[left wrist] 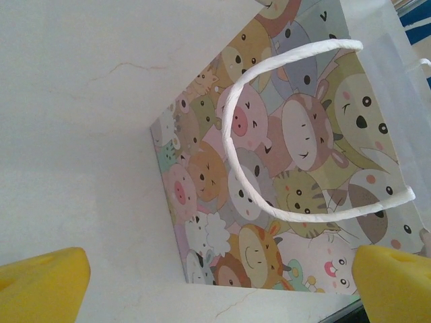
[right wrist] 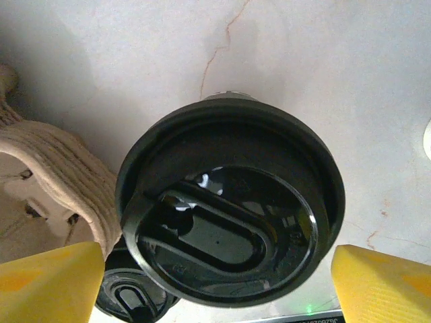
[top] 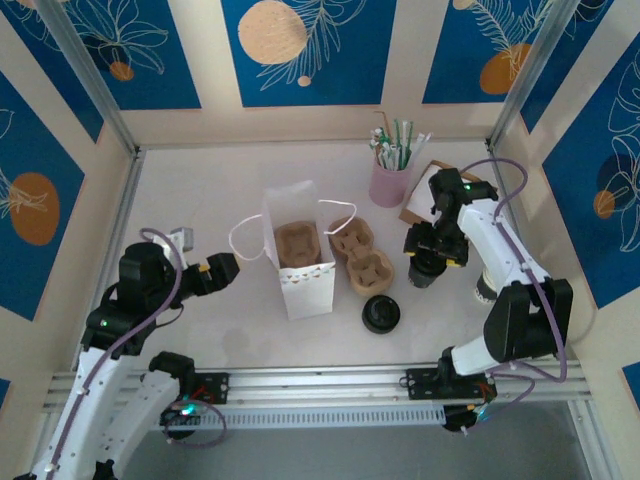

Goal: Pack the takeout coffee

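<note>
The takeout coffee [right wrist: 229,208] stands upright on the table, and from above I see mostly its black lid, so the dark cup body is mostly hidden. My right gripper [right wrist: 215,282] straddles it, one yellow finger on each side and open, with no clear contact. From overhead the right gripper [top: 428,264] sits over the coffee [top: 427,277], right of the carrier. My left gripper [top: 222,268] is open beside the paper bag [top: 308,290], facing its cartoon-animal side [left wrist: 283,168]. The left gripper [left wrist: 220,282] holds nothing.
A brown cup carrier [top: 297,245] sits inside the bag and another carrier [top: 360,258] lies to its right. A loose black lid [top: 381,314] lies in front. A pink cup of straws [top: 390,182] stands behind, and the bag's white handle [left wrist: 269,74] loops towards my left gripper.
</note>
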`<action>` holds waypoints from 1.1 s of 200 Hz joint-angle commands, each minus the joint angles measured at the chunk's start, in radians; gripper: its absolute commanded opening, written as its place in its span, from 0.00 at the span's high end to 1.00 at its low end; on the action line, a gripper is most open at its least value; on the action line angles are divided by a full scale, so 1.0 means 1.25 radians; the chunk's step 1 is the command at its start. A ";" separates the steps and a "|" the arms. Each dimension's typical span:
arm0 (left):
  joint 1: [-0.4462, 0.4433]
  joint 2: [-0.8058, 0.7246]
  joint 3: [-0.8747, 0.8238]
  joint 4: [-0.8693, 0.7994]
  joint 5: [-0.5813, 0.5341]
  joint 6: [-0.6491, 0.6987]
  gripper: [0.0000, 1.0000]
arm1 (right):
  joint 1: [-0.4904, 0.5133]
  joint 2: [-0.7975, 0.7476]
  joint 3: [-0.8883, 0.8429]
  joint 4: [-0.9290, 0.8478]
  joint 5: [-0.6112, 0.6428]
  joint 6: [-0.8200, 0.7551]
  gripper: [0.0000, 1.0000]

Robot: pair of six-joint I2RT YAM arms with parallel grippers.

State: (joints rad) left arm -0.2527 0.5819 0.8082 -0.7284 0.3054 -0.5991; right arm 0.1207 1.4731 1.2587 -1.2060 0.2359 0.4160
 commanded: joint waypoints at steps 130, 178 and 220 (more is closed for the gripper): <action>0.006 0.008 -0.013 0.035 0.016 0.003 0.00 | 0.004 0.079 0.086 -0.050 0.040 -0.029 0.13; 0.006 0.009 -0.018 0.037 0.016 0.004 0.00 | 0.001 0.042 0.041 0.011 0.022 -0.027 0.20; 0.006 0.014 -0.019 0.043 0.018 0.003 0.00 | -0.002 0.009 0.002 0.041 0.014 -0.027 0.18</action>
State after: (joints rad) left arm -0.2527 0.5945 0.7918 -0.6956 0.3061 -0.5991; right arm 0.1249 1.5169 1.2804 -1.1728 0.2806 0.3847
